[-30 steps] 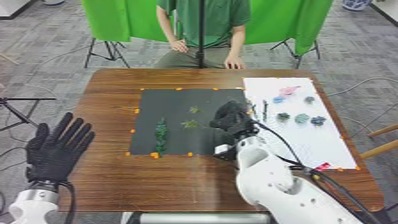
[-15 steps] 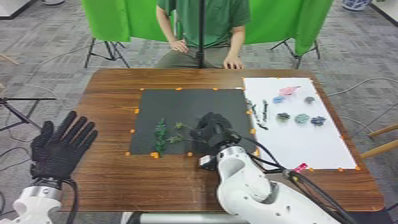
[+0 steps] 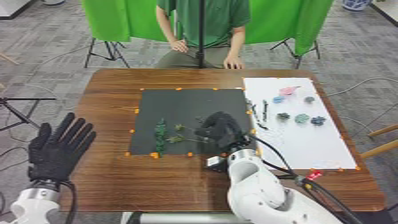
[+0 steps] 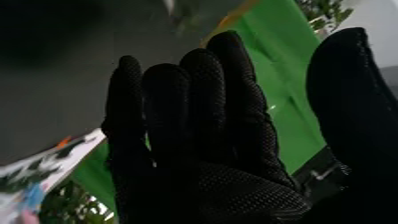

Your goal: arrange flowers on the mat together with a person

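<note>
The right hand [image 3: 222, 131], fingers partly curled, is over the dark mat's [image 3: 191, 102] right side; flowers [image 3: 302, 118] lie farther right, presumably kept handy for arranging.

I'd call this a robotics lab or test room; my two white arms [image 3: 257, 182] come in over a brown table [image 3: 151, 185], where bits of orange tape [image 3: 155, 155] mark the edges of the dark mat [image 3: 178, 110] and the white sheet [image 3: 311, 145]. Behind it I get green cloth [image 3: 305, 30] hung like a studio backdrop, with black stand legs [image 3: 91, 52] under it; grey carpet [image 3: 53, 55] of the office kind covers the floor, and loose cables [image 3: 355, 81] run across it, which looks like a working setup to me.
</note>
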You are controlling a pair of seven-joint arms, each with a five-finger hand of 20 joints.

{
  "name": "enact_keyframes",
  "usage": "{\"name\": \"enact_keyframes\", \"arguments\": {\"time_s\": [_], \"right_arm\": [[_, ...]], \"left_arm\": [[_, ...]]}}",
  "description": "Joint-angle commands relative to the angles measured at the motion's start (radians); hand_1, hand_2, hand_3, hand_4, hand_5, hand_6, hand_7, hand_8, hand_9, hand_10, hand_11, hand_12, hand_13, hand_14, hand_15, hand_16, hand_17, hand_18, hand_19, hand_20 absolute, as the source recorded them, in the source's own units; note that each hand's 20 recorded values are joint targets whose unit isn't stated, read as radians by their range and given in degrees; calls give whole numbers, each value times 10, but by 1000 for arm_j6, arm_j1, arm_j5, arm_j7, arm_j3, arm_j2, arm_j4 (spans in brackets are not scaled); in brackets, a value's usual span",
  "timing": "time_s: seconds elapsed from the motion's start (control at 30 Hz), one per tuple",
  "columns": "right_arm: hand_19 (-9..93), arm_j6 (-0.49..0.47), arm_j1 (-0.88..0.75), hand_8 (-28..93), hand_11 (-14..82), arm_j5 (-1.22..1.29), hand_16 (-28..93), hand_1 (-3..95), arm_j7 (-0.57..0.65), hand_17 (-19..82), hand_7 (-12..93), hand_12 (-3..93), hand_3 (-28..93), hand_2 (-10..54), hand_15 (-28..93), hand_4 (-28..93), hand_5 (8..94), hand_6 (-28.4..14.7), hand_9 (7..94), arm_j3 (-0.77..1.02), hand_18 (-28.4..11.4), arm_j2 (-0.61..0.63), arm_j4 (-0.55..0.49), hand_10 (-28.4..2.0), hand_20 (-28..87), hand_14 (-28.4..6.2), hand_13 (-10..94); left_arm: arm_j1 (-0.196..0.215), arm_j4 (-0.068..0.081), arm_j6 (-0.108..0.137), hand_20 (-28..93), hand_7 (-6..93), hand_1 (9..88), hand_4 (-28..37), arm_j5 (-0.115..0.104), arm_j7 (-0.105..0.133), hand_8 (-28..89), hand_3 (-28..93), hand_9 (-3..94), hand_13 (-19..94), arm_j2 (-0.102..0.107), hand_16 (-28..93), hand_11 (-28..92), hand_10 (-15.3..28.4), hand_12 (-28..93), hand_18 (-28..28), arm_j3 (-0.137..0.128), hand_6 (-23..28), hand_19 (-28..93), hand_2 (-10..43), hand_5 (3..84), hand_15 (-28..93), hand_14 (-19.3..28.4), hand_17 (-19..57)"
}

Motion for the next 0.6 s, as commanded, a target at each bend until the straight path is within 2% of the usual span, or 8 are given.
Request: {"name": "enact_keyframes", "arguments": {"time_s": [0.03,0.07,0.13,0.37,0.6], "right_arm": [[676,-76,-18,-134,589,-10,309,341,-17,198,260,367,699,-79,787,-195,681,-40,602,-5,-221,43,4,-186,268,-193,501],[676,-112,-20,-135,588,-4,310,336,-15,199,260,367,698,-76,787,-194,684,-39,604,-1,-222,40,1,-187,269,-193,501],[676,-122,-19,-135,585,17,313,324,-12,199,258,369,689,-58,786,-191,691,-40,606,-11,-223,41,-1,-189,271,-195,501],[678,-159,-38,-132,578,77,318,309,-36,202,249,368,687,-11,781,-188,722,-42,625,-31,-229,37,-18,-192,275,-199,505],[678,-217,-32,-128,572,92,321,315,-53,206,245,368,681,7,777,-188,747,-39,640,-54,-229,35,-28,-192,277,-201,518]], "left_arm": [[10,3,5,101,35,264,-283,-4,-6,-81,701,336,229,-9,-72,115,127,51,99,0,68,193,91,383,205,127,-26],[9,2,7,102,36,263,-283,-3,-8,-81,701,336,229,-8,-72,116,127,51,99,3,68,193,91,383,205,127,-26],[1,4,7,102,36,262,-283,7,-16,-80,701,336,229,-9,-73,117,127,52,99,9,68,193,92,383,205,127,-26],[4,3,6,102,37,261,-283,-1,-13,-81,704,336,229,-10,-73,117,127,51,99,12,68,194,92,383,205,128,-27],[4,3,8,102,37,261,-283,-5,-8,-81,703,336,228,-9,-72,117,127,52,99,7,67,193,94,384,205,128,-27]]}}
